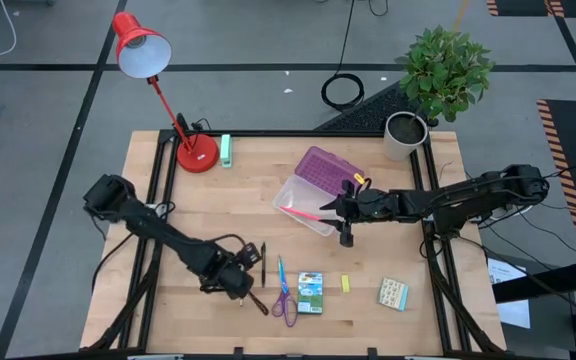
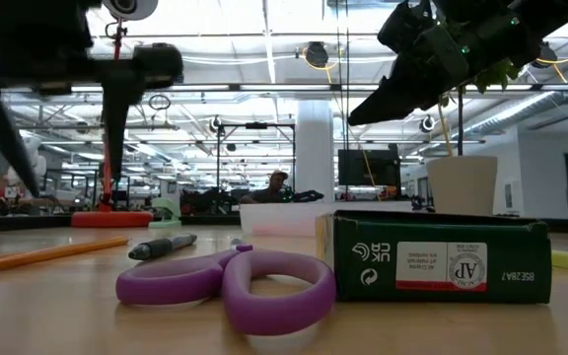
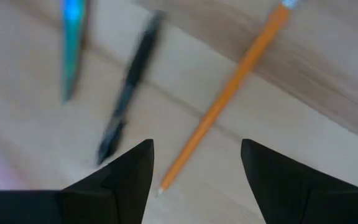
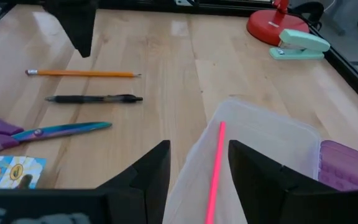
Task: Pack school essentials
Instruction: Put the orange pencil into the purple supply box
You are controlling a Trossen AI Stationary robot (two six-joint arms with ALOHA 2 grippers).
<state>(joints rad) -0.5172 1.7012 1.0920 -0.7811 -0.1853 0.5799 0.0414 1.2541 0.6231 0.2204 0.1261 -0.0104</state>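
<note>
The left end effector (image 1: 236, 283) hangs low over the near left part of the desk (image 1: 168, 300), its fingers (image 3: 120, 183) spread apart and gripping nothing. Between them, in the left wrist view, lies the orange pencil (image 3: 222, 99): a slim shaft flat on the wood, its long axis running roughly from the near edge toward the far edge. Just beside it, nearly parallel, lies the black pen (image 4: 95, 98). The purple-handled scissors (image 1: 283, 295) come next, blades closed and pointing toward the far edge, handle loops nearest the front edge. The green-yellow crayon box (image 1: 310, 292) lies flat just beside the scissors. A tiny yellow eraser (image 1: 346, 284) sits apart from the box, and a small patterned pack (image 1: 393, 293) lies further right.

The right end effector (image 1: 346, 215) is over the clear case (image 1: 303, 200) at mid-desk, released, fingers apart. The pink pencil (image 4: 215, 168) rests inside the case, its length slanted across the tray.

A red lamp (image 1: 148, 60) and a potted plant (image 1: 443, 75) stand at the far edge.
</note>
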